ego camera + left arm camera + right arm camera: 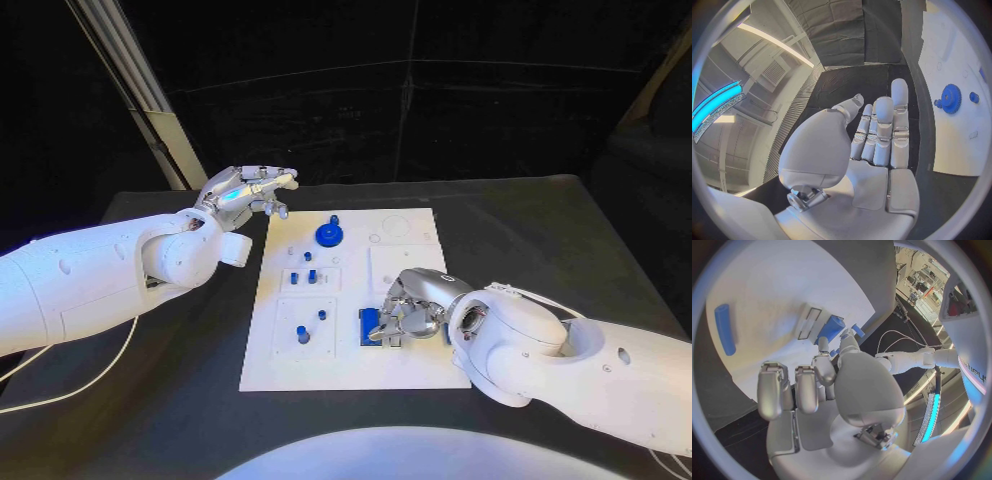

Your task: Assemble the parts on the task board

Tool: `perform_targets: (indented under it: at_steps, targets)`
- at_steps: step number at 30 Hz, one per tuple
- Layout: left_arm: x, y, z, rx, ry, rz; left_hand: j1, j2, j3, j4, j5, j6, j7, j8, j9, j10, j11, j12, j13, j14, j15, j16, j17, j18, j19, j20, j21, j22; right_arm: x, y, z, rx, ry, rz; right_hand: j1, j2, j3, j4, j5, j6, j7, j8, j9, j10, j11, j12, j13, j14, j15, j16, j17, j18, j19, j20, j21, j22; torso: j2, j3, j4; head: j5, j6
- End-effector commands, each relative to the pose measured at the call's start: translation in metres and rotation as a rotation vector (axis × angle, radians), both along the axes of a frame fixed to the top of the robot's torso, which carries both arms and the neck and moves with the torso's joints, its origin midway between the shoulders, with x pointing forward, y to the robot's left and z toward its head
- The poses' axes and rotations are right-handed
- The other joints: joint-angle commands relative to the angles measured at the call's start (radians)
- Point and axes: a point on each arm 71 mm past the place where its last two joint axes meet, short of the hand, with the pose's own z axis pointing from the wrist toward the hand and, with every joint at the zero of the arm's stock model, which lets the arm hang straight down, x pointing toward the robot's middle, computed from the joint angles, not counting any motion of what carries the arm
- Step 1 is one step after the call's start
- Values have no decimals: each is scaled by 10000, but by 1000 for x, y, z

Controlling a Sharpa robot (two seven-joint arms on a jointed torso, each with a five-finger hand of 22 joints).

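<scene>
The white task board (pixel 343 345) lies in the middle of the black table. My right hand (pixel 410 306) is over the board's near right part. Its thumb and a finger hover over a blue block (pixel 372 325) that stands against a slot; the block (pixel 832 328) sits at the fingertips (pixel 822 347) in the right wrist view. A blue gear (pixel 329 236) sits at the board's far end, also seen as the gear (pixel 949 98) in the left wrist view. Small blue pegs (pixel 307 257) stand down the board's left half. My left hand (pixel 248 190) hovers off the far left corner, fingers (pixel 881 125) extended, empty.
A long blue cylinder (pixel 724 330) lies on the board (pixel 767 285) beside my right hand. A slanted metal post (pixel 137 80) rises behind my left arm. The black table (pixel 548 230) stretches right of the board.
</scene>
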Motion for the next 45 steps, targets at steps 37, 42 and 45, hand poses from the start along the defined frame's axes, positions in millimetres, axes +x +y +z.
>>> perform_targets:
  at_steps: [37,42,45]
  targets:
    - [0,1,1,-76,-25,-54,-60,12,-42,-8,37,-90,0,63,-14,-83,-24,54,-18,-59,4,38,-31,133,6,37,-76,-21,-3,-57,7,582,106,-1736,-72,431,-527,352,1003,-1046,322,-473,69,-311,193,-1061,-588,442,91,-588,-349,128,-345,79,-418,818,-45,10,-104,-124,38]
    - [0,-1,1,-94,-20,-100,-60,12,-42,-8,37,-90,0,63,-14,-83,-24,54,-18,-59,4,38,-31,133,6,37,-76,-21,-2,-83,7,259,108,-2314,-30,444,-544,356,1023,-1100,348,-518,54,-314,217,-1064,-587,452,112,-582,-330,125,-331,104,-411,832,-43,-2,-84,-181,72]
    - [0,-1,1,-90,-24,-90,-60,14,-43,-8,36,-93,1,66,-14,-87,-23,59,-18,-63,5,37,-42,133,7,38,-79,-25,-2,-102,4,-310,255,-2584,15,468,-542,349,1037,-1078,347,-513,58,-294,221,-1014,-550,471,120,-544,-260,112,-288,117,-375,882,-42,-10,-100,-223,85]
